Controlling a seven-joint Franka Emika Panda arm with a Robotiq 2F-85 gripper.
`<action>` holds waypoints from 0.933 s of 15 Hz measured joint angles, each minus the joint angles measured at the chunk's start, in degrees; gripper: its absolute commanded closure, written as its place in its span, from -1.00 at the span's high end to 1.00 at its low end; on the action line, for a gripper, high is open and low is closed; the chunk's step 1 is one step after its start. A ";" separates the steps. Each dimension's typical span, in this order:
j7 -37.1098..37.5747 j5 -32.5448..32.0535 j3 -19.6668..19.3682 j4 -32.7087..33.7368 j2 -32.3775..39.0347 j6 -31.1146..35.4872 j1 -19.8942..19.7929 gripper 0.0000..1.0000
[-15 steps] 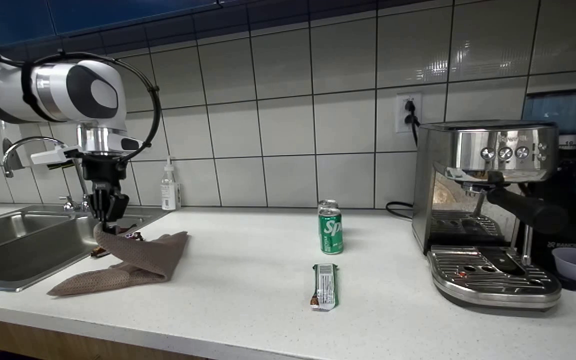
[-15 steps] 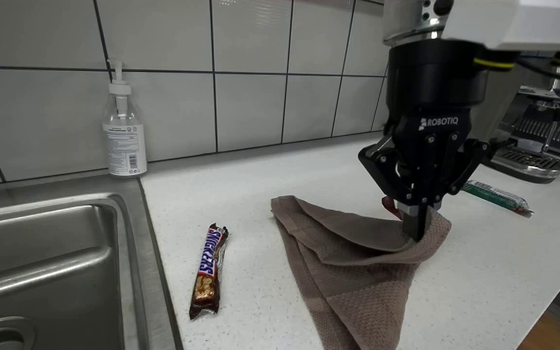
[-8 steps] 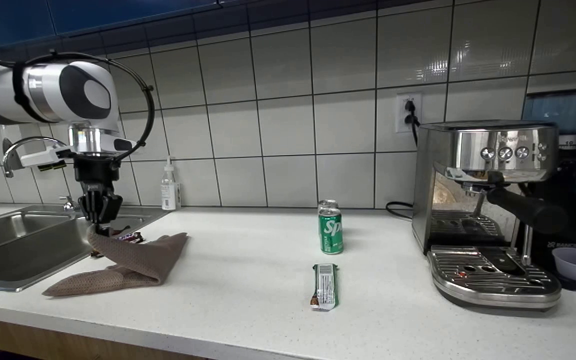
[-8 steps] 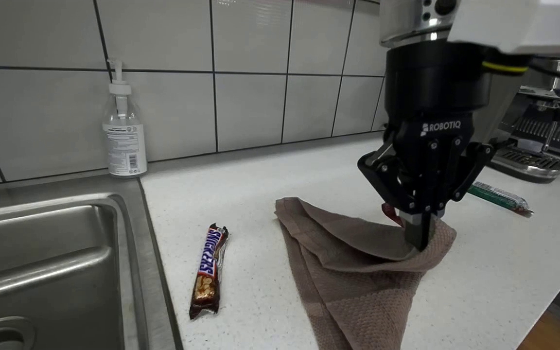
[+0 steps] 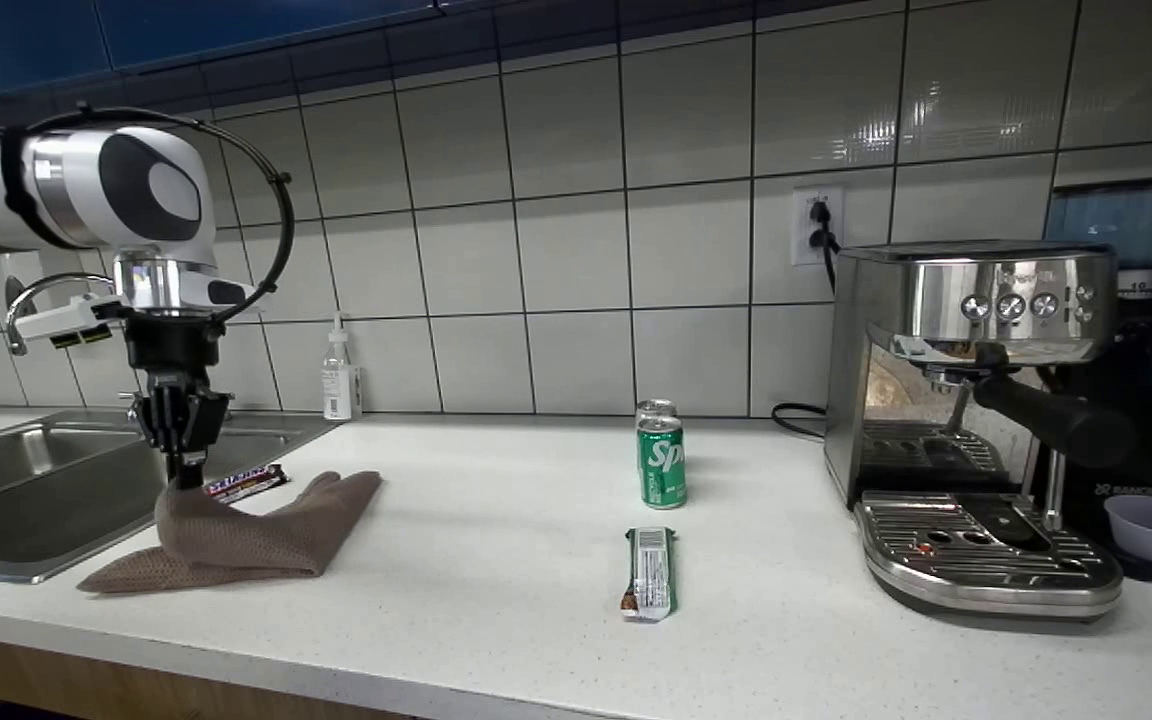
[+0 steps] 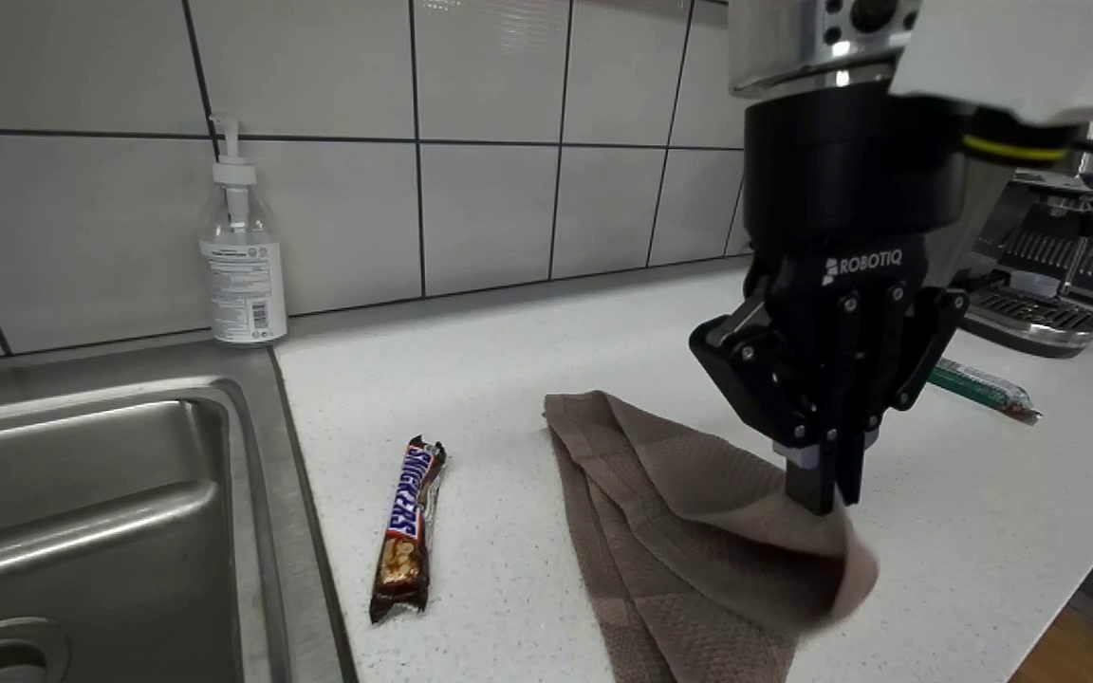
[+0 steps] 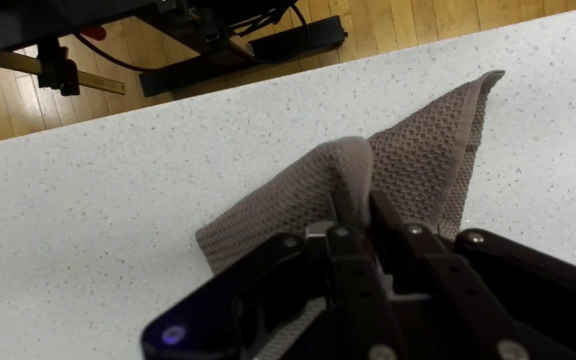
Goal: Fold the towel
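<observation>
The brown towel (image 5: 256, 545) lies on the counter beside the sink, partly doubled over, with one part raised in a soft curl. In an exterior view my gripper (image 6: 830, 503) points down at that raised part, and a narrow gap shows between its fingertips. From the wrist view, a fold of the towel (image 7: 418, 145) stands between the slightly parted fingers of my gripper (image 7: 359, 195). The jaws are open by a little, and the cloth there looks loose. The towel's near end runs out of the bottom of an exterior view.
A Snickers bar (image 6: 406, 531) lies between the towel and the sink (image 6: 252, 474). Behind stands a pump bottle (image 6: 243, 275). Farther along the counter are a green can (image 5: 661, 465), a green-wrapped bar (image 5: 651, 575) and an espresso machine (image 5: 986, 300). The counter's front edge (image 7: 168, 107) runs near the towel.
My gripper has moved toward the sink side, drawing the towel's raised part over. Its fingers have just parted a little, and the raised cloth is still up between them.
</observation>
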 measured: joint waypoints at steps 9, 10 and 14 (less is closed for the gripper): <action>0.02 -0.17 0.06 0.15 0.00 -0.93 0.26 1.00; 0.02 -0.17 0.06 0.25 0.00 -1.03 0.26 1.00; 0.02 -0.17 -0.02 1.07 -0.03 -1.49 0.26 1.00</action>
